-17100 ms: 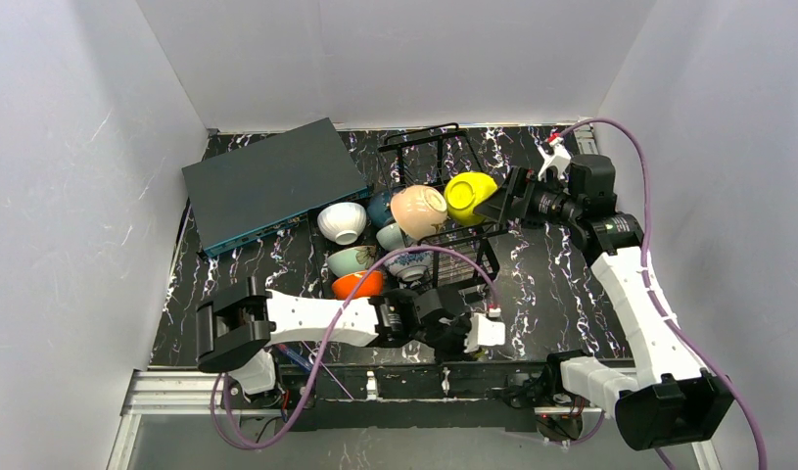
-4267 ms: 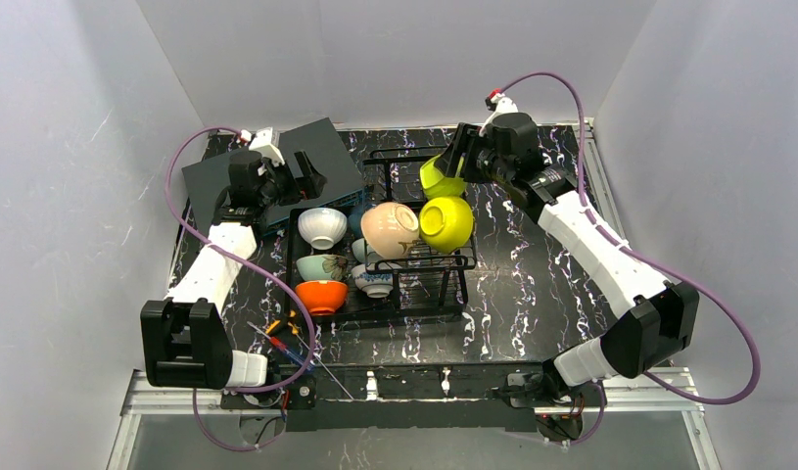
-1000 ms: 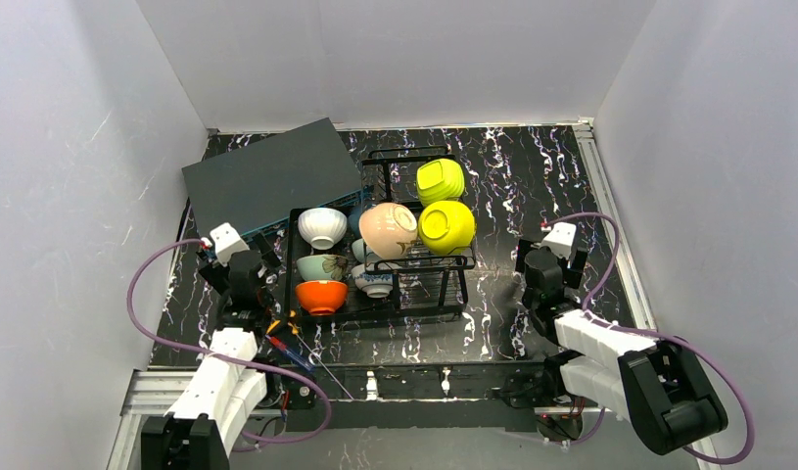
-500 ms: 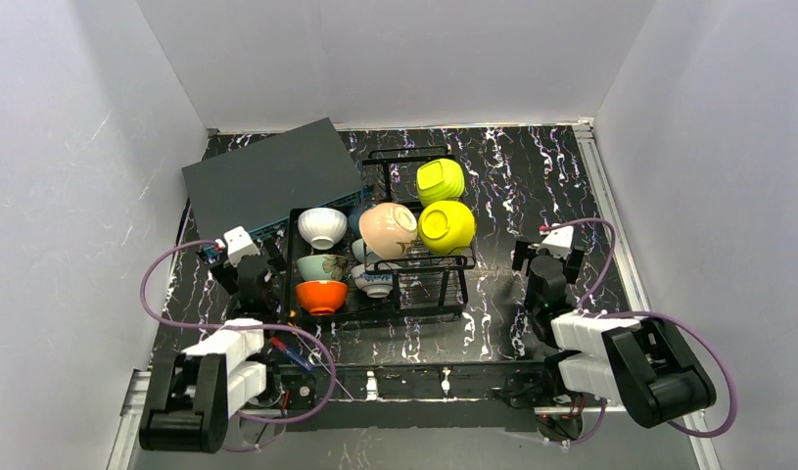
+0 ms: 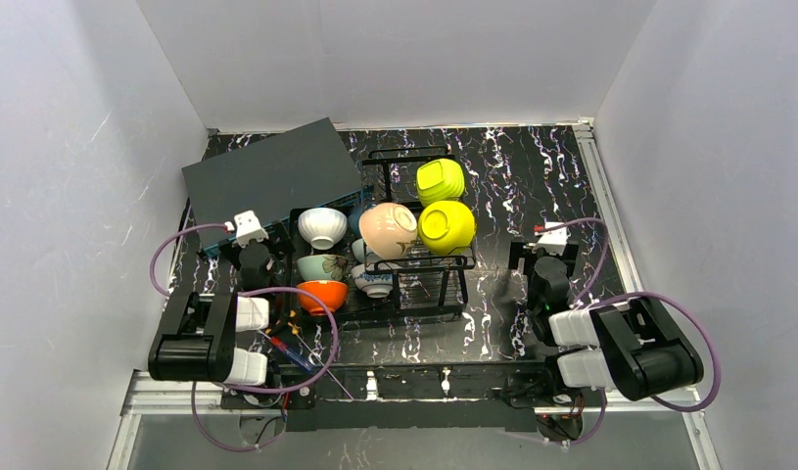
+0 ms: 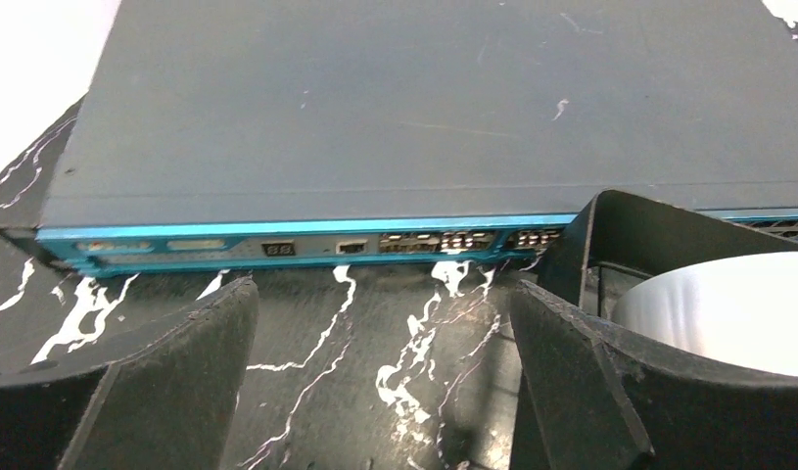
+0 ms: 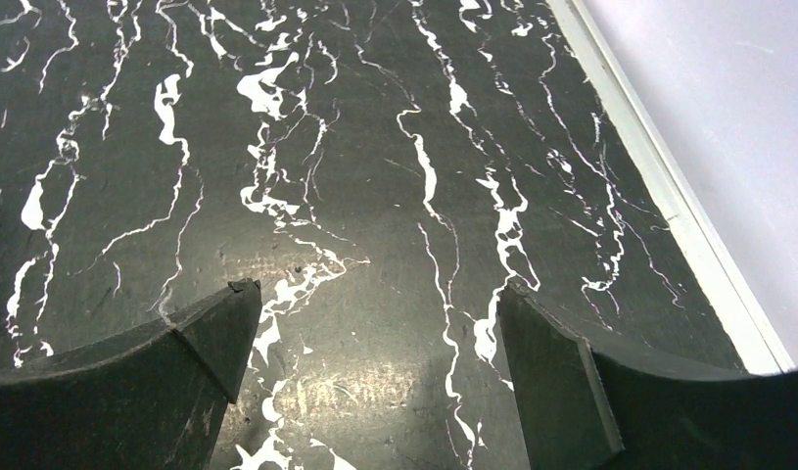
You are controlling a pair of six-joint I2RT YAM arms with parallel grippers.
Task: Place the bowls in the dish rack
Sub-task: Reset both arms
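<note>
While scanning outward from the near edge: left gripper (image 6: 382, 289) first. Sits low beside its own base, fingers (image 6: 150, 392) spread wide, nothing between them. Faces the far side, square onto the long front edge of the dark grey box (image 6: 424, 117), not onto a bowl. Same story on the other flank for the right gripper (image 7: 377, 289) — gapes wide, grips nothing, looks out over the marbled table (image 5: 532, 176) toward the pale rail (image 7: 669, 215) at the right.

On to the middle ground. Just to the right of the left gripper, the dish rack (image 5: 404, 313), about as deep as wide from above, so no clear long axis to call. Carries the orange bowl (image 5: 321, 295) nearest, then the mint-green bowl (image 5: 323, 266) and the blue-and-white patterned bowl (image 5: 375, 282). Behind those, the white bowl (image 5: 322, 226), the pinkish beige bowl (image 5: 389, 229) tipped on its side, the yellow bowl (image 5: 445, 225). Farthest back, a yellow-green bowl (image 5: 440, 180). Possibly a dark blue bowl (image 5: 356, 219) wedged between white and beige, mostly hidden.

No bowl spotted loose outside the wires — reads as loading finished, or very nearly. For any straightening: left arm nearer the orange-to-white row, close on its right; right arm nearer the two yellows, ahead and to its left, though well apart from them.
</note>
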